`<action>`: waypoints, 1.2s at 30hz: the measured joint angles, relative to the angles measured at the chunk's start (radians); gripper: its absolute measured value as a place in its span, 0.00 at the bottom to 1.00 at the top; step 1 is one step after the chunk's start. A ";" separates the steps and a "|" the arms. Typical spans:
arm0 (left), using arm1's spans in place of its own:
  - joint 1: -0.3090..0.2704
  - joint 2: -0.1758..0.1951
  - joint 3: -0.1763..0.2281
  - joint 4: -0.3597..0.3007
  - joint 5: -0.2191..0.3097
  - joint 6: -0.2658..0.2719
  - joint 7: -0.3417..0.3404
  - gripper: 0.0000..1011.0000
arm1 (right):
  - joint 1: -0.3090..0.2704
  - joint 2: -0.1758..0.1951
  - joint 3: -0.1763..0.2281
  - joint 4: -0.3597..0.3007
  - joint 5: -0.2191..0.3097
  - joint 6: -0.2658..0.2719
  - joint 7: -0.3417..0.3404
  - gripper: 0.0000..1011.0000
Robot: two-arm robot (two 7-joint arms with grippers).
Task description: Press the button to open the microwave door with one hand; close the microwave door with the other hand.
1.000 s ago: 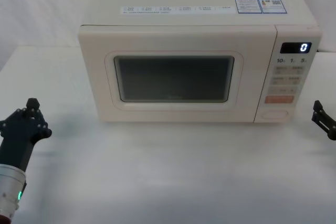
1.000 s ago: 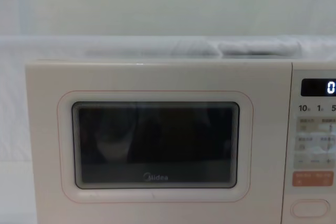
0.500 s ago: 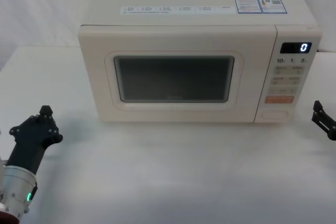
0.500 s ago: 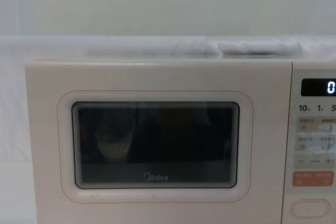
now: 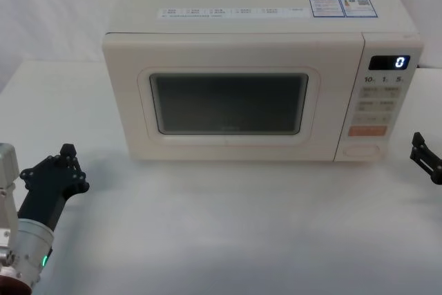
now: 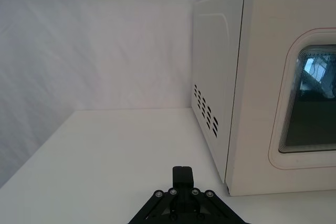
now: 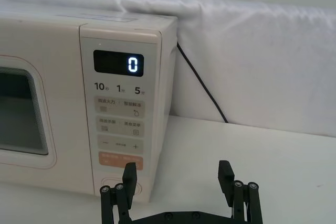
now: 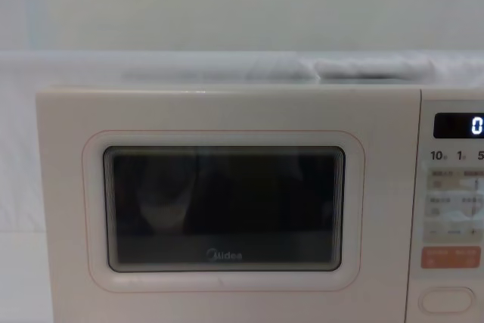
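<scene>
Microwave door [image 5: 228,105] closed; button [image 5: 362,150] unpressed; left gripper [image 5: 59,170] fingers together, right gripper [image 7: 178,174] fingers apart, both clear of microwave

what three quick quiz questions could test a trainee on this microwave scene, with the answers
1. True or false: the microwave door is shut.
2. Which gripper is nearer the button: A) the left gripper B) the right gripper?
3. Fill in: the display shows the digit ___.

Key:
1. True; the door sits flush with the front of the microwave.
2. B; the right gripper hangs beside the control panel with open fingers, apart from it. The left gripper is over the table, off the door's left corner.
3. 0
</scene>
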 joint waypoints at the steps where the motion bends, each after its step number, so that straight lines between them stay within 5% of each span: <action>1: 0.000 0.000 0.000 0.000 -0.001 0.000 0.000 0.00 | 0.000 0.000 0.000 0.000 0.000 0.000 0.000 0.99; 10: 0.000 0.000 -0.001 0.000 -0.009 -0.003 -0.001 0.15 | 0.000 0.000 0.000 0.000 0.000 0.000 0.000 0.99; 36: 0.000 0.000 -0.002 0.001 -0.014 -0.006 -0.003 0.93 | 0.000 0.000 0.000 0.000 0.000 0.000 0.000 0.99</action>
